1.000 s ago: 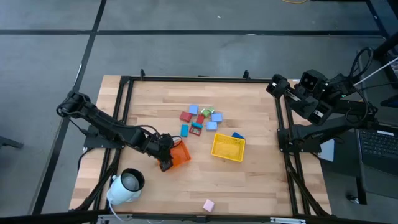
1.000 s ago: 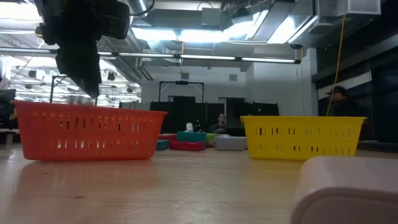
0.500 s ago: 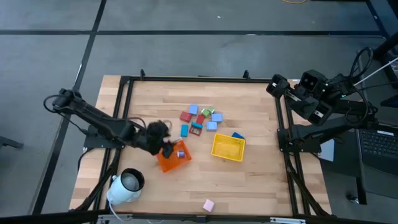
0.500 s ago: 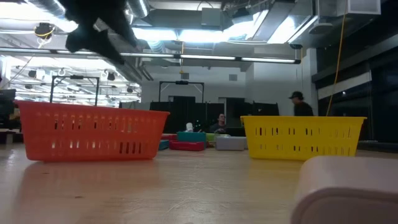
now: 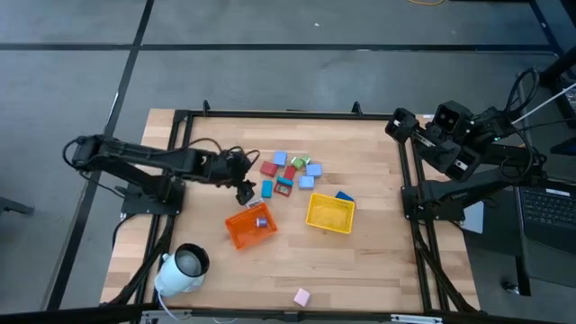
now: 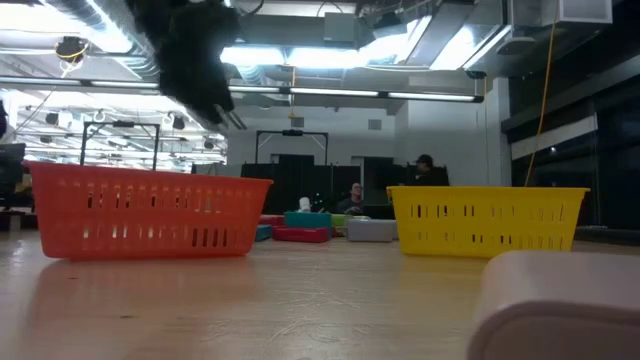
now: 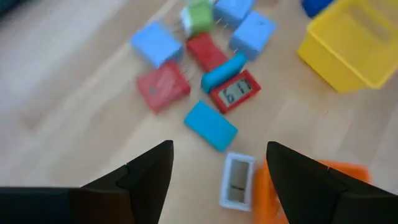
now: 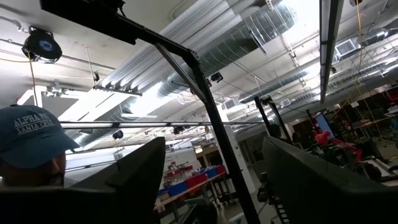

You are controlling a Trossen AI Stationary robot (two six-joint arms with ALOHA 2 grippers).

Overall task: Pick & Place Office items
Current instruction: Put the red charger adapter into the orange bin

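Note:
The office items (image 5: 288, 170) are small blue, light blue, red and green blocks lying in a cluster on the wooden table; they also show in the left wrist view (image 7: 208, 68). One small blue piece (image 5: 261, 220) lies inside the orange tray (image 5: 250, 226). A pink piece (image 5: 301, 296) sits near the table's near edge. My left gripper (image 5: 243, 186) hangs open above the table between the cluster and the orange tray. In its wrist view (image 7: 217, 186) a small white piece (image 7: 236, 186) lies on the wood below the gap. My right gripper (image 8: 214, 186) is open and parked at the table's right edge.
A yellow tray (image 5: 330, 212) stands right of the orange one, with a dark blue piece (image 5: 345, 195) on its far side. A large white cylinder (image 5: 184, 267) lies near the near left corner. A black frame (image 5: 279, 114) borders the table. People show in the room beyond.
My left gripper has risen from the orange tray and moved toward the far edge and a little right, toward the cluster of pieces. A small blue piece now shows uncovered inside the orange tray.

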